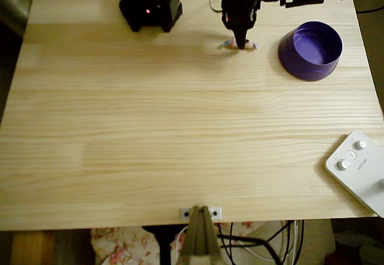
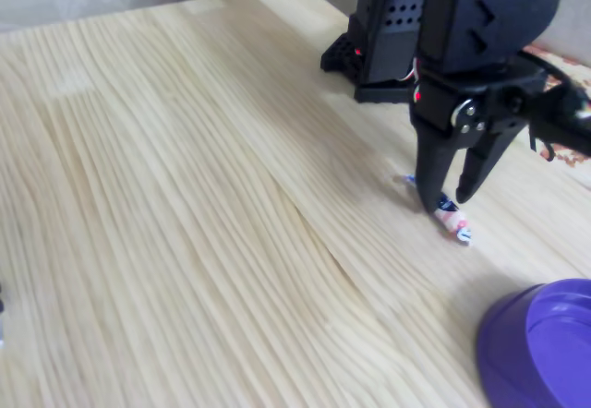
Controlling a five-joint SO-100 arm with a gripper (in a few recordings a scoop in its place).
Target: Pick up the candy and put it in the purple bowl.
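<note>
arm: reaching steeply down | tool [image 2: 450, 196]: pointing down, fingers parted, tips at table level

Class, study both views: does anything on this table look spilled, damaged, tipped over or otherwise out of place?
Nothing stands out. The purple bowl sits upright on the table, the candy lies flat beneath the open gripper, and the white box rests at the table's edge.

Overhead view looks straight down on the table [image 1: 180, 127]; fixed view sits low, close, sharing its far-right corner.
</note>
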